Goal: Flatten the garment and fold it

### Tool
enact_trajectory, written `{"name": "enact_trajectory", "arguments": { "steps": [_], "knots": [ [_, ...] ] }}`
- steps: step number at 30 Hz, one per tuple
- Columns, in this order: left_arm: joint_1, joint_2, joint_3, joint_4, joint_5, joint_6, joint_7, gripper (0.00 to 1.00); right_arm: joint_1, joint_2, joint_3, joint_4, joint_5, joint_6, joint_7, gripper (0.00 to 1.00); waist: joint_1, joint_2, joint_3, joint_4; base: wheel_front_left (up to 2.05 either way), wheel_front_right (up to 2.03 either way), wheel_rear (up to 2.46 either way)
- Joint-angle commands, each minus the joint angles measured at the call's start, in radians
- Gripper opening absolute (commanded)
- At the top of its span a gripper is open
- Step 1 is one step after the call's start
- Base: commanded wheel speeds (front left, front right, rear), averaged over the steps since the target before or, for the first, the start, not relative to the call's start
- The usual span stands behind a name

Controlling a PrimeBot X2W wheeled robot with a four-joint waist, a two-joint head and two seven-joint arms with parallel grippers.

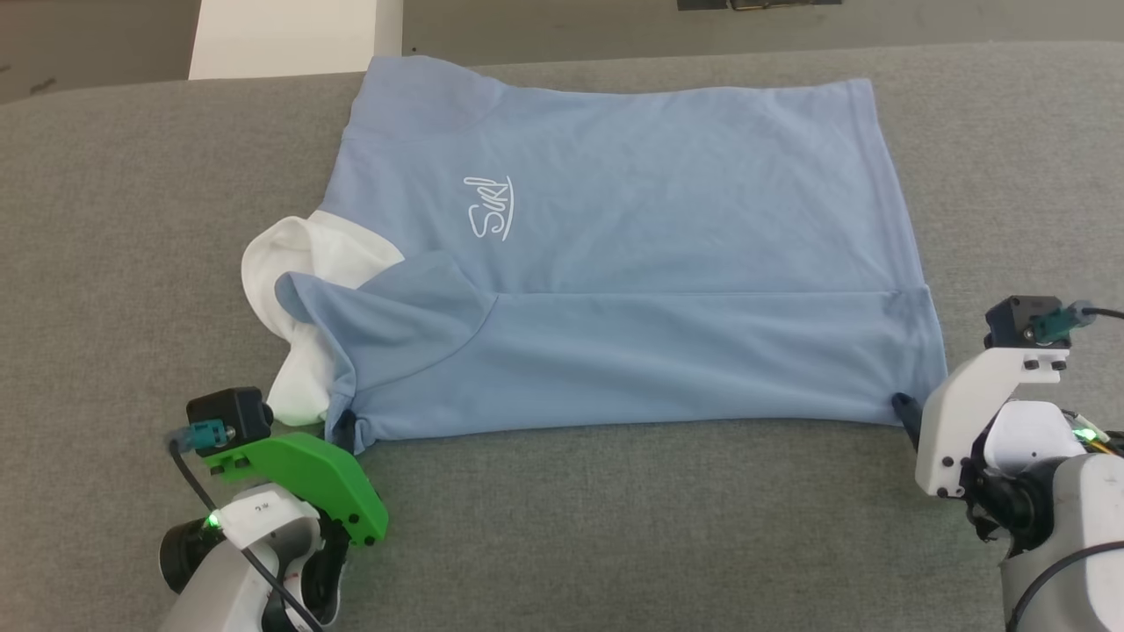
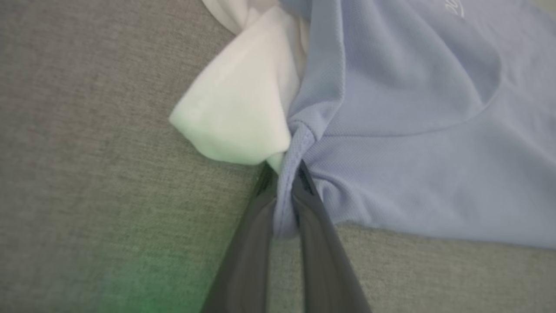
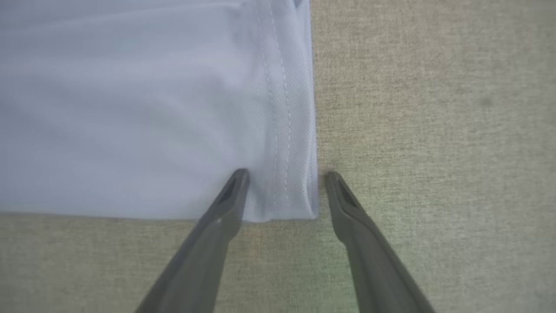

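The garment [image 1: 615, 263], a light blue polo, lies spread on the grey fabric surface [image 1: 615, 527], taking up the centre and upper centre of the head view. Neck end is at frame left, hem at frame right. The near long side is folded up over the body, and the fold's edge runs level across the middle of the shirt. The white cursive logo [image 1: 488, 209] sits left of centre, above that folded band. The white collar [image 1: 307, 263] bulges out at the left edge, crumpled, partly under a blue flap. The body is mostly flat, with light creases at the upper right.

The left gripper [image 1: 347, 430] is at the garment's lower left corner, in the lower left of the head view. It is clamped on a bunched ridge of blue fabric. In the left wrist view the two dark fingers [image 2: 256, 226] pinch that ridge between them, with the white collar touching just to the left of the tips.

The right gripper [image 1: 903, 408] is at the lower right corner of the garment, at the right of the head view. Its jaws are apart, not gripping. In the right wrist view they straddle the stitched hem corner: the left fingertip [image 3: 236, 182] rests on the blue fabric and the right fingertip [image 3: 336, 184] on grey surface just beside the hem edge.

There is a green cover [image 1: 307, 478] on the left wrist and a white cover [image 1: 975, 404] on the right wrist. A white panel [image 1: 281, 35] sits at the upper left of the head view, beyond the surface.
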Motion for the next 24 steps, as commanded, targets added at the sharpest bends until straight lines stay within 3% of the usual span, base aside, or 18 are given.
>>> {"name": "enact_trajectory", "arguments": {
  "steps": [1, 4, 12, 18, 24],
  "knots": [
    [0.006, -0.011, -0.014, 0.025, 0.015, -0.005, 0.002, 0.00, 0.029, 0.004, -0.002, 0.000, 0.004, -0.002, 0.038, 0.00, 0.0000, -0.0001, 0.002, 0.004, 0.00, 0.00, 0.00],
    [0.007, -0.008, -0.012, 0.026, 0.021, -0.007, -0.020, 0.00, 0.046, 0.004, -0.013, -0.068, 0.008, -0.002, 0.041, 0.00, 0.0000, -0.0001, -0.002, 0.006, 0.00, 0.00, 0.00],
    [0.043, 0.033, 0.007, -0.020, 0.060, 0.004, -0.097, 0.00, 0.113, 0.004, -0.009, -0.187, 0.083, -0.002, -0.122, 0.00, 0.0000, -0.0001, -0.050, 0.006, 0.00, 0.00, 0.00],
    [0.146, 0.099, 0.018, -0.158, 0.086, 0.066, -0.062, 0.00, 0.212, 0.004, -0.037, -0.297, 0.115, -0.002, -0.135, 0.00, 0.0000, -0.0001, -0.088, 0.013, 0.00, 0.00, 0.00],
    [0.271, 0.167, 0.000, -0.294, 0.116, 0.146, 0.030, 0.00, 0.338, 0.004, -0.075, -0.378, 0.146, -0.002, -0.061, 0.00, 0.0000, -0.0001, -0.102, 0.022, 0.00, 0.00, 0.00]
  ]
}}
